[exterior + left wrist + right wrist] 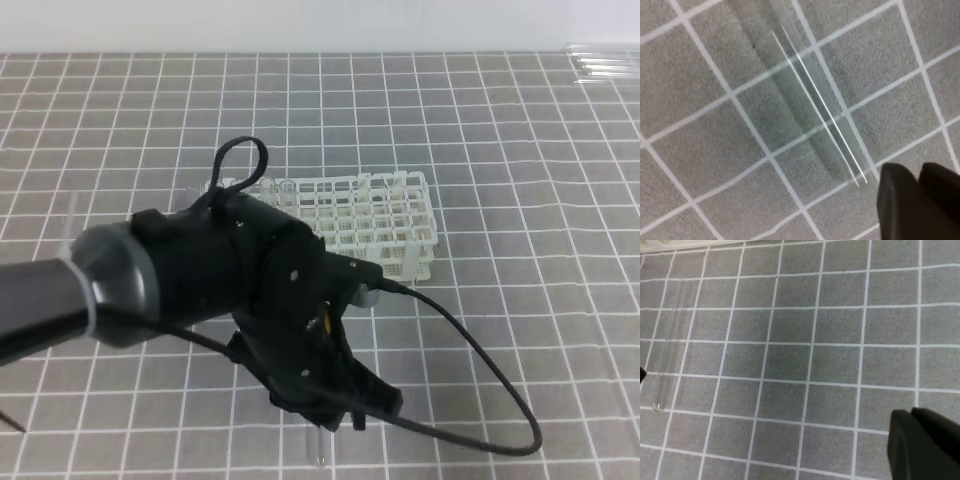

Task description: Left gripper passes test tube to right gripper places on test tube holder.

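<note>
The test tube (812,100), clear glass, lies flat on the grey grid cloth; its rounded end pokes out below my left gripper (335,412) in the high view. In the left wrist view the left gripper (920,172) shows as two black fingertips pressed together at the lower right, just beside the tube's end, holding nothing. The white test tube holder (375,215) stands behind the left arm, partly hidden by it. My right gripper (912,414) appears only in its own wrist view, its dark tips together over bare cloth.
Several spare clear tubes (603,66) lie at the far right edge of the cloth. One clear tube (671,340) lies on the cloth left of the right gripper. A black cable (500,400) loops out to the right of the left gripper.
</note>
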You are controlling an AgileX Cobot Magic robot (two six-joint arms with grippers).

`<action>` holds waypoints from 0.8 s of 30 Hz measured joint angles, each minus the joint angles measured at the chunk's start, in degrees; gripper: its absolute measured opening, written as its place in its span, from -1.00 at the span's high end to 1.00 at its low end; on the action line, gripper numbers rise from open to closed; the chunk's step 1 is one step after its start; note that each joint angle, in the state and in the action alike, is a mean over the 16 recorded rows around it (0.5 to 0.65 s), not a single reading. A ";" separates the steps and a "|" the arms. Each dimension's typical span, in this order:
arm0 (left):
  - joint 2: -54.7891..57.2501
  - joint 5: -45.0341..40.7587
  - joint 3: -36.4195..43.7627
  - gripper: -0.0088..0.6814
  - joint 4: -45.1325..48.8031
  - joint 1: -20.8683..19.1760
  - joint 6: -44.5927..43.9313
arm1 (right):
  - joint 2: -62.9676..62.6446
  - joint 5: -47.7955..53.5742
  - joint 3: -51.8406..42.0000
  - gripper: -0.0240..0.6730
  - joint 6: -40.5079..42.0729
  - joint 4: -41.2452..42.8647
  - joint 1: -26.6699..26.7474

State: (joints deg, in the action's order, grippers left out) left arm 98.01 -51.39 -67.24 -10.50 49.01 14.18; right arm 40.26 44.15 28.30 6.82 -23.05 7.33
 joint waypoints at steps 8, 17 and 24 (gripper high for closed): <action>2.45 -1.20 -1.58 0.14 0.82 0.08 2.34 | 0.00 0.24 0.00 0.97 0.00 -0.15 0.00; 5.39 -1.04 -2.09 -0.24 2.08 0.08 6.85 | 0.00 0.24 0.00 0.97 0.00 -0.43 0.00; 8.20 -1.28 -2.59 -0.26 3.22 0.08 8.04 | 0.00 0.18 0.01 0.97 0.00 -0.74 0.00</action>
State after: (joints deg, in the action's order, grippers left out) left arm 106.21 -52.67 -69.83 -7.28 49.09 22.22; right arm 40.26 44.33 28.30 6.82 -23.79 7.33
